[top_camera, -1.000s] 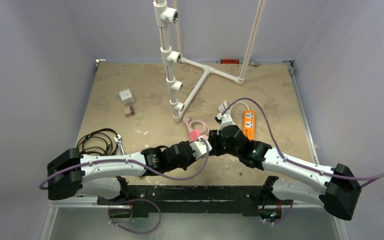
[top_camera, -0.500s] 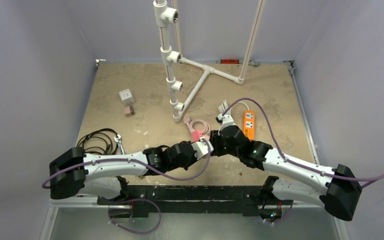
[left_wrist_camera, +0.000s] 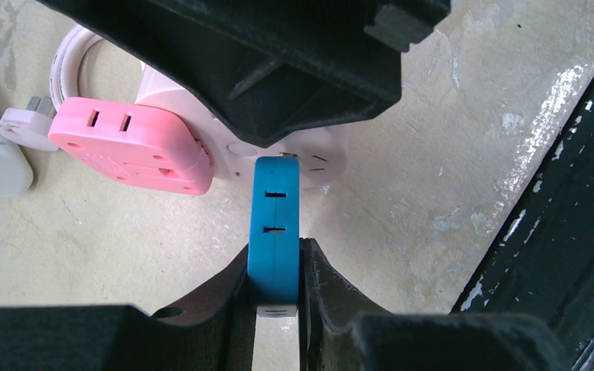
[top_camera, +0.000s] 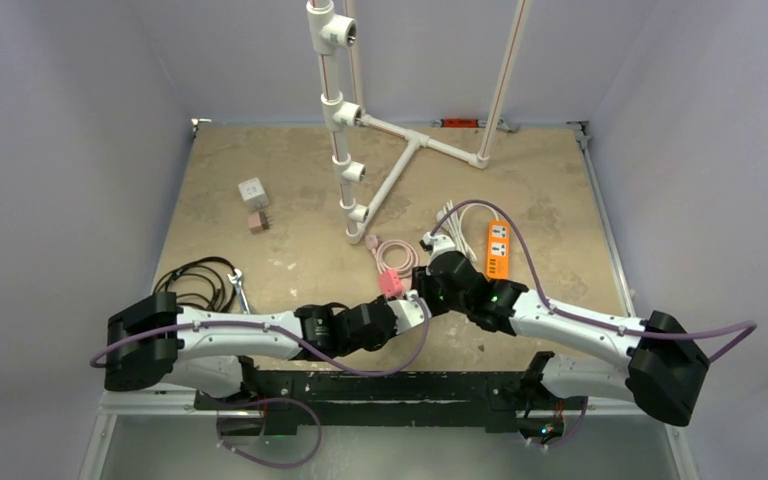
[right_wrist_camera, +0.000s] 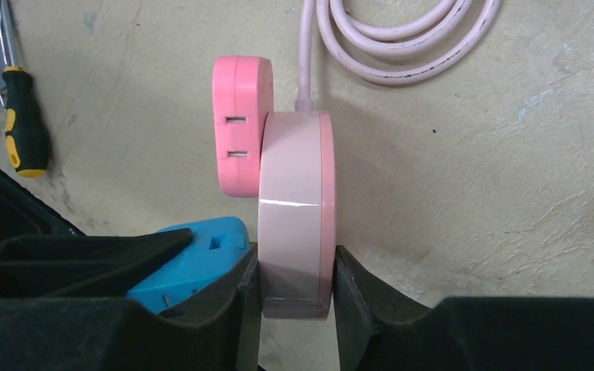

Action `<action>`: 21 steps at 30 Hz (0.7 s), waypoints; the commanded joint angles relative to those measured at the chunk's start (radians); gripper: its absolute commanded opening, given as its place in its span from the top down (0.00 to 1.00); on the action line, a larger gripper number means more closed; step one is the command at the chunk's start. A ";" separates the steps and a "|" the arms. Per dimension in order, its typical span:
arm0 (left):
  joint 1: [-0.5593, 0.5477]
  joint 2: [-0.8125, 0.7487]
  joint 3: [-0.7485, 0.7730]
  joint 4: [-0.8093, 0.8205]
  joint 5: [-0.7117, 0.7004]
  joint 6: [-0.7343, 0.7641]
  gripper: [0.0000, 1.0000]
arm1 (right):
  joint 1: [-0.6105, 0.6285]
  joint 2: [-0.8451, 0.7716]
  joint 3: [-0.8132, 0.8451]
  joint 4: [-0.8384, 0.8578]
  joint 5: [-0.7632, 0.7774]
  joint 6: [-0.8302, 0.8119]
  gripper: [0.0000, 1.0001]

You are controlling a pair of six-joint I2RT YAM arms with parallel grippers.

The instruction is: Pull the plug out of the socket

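Observation:
A blue plug (left_wrist_camera: pixel 276 224) stands edge-on, and my left gripper (left_wrist_camera: pixel 276 260) is shut on its flat sides. Its far end meets the pale pink round socket (left_wrist_camera: pixel 313 160). In the right wrist view the socket (right_wrist_camera: pixel 298 209) stands upright with my right gripper (right_wrist_camera: pixel 295 287) shut on both of its faces. The blue plug (right_wrist_camera: pixel 189 263) lies tilted against the socket's left face; its prongs barely show. A pink adapter (right_wrist_camera: pixel 240 124) sits on that same face higher up. From above, both grippers meet near the pink adapter (top_camera: pixel 390 284).
The socket's pink cord (top_camera: pixel 396 252) is coiled just behind it. An orange power strip (top_camera: pixel 498 248) lies to the right and a white pipe frame (top_camera: pixel 345 130) stands behind. A yellow-and-black screwdriver (right_wrist_camera: pixel 19 131), a black cable coil (top_camera: pixel 195 283) and a white cube (top_camera: pixel 252 192) lie to the left.
Both grippers, with the socket and plug between them, have shifted slightly toward the near edge. The right forearm has swung lower. Both grips are unchanged.

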 commanded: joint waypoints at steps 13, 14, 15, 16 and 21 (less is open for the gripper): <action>0.157 -0.200 -0.015 0.052 -0.003 -0.065 1.00 | -0.021 -0.092 0.006 -0.061 0.030 -0.002 1.00; 0.157 -0.203 -0.009 0.042 -0.005 -0.075 1.00 | -0.031 -0.103 0.005 -0.070 0.034 -0.003 1.00; 0.159 -0.207 -0.002 0.032 -0.004 -0.087 1.00 | -0.043 -0.114 0.004 -0.078 0.037 -0.003 1.00; 0.159 -0.208 0.006 0.023 -0.001 -0.096 1.00 | -0.057 -0.125 0.002 -0.082 0.037 -0.005 1.00; 0.173 -0.238 0.028 -0.015 -0.009 -0.130 1.00 | -0.131 -0.204 -0.016 -0.099 0.029 -0.013 1.00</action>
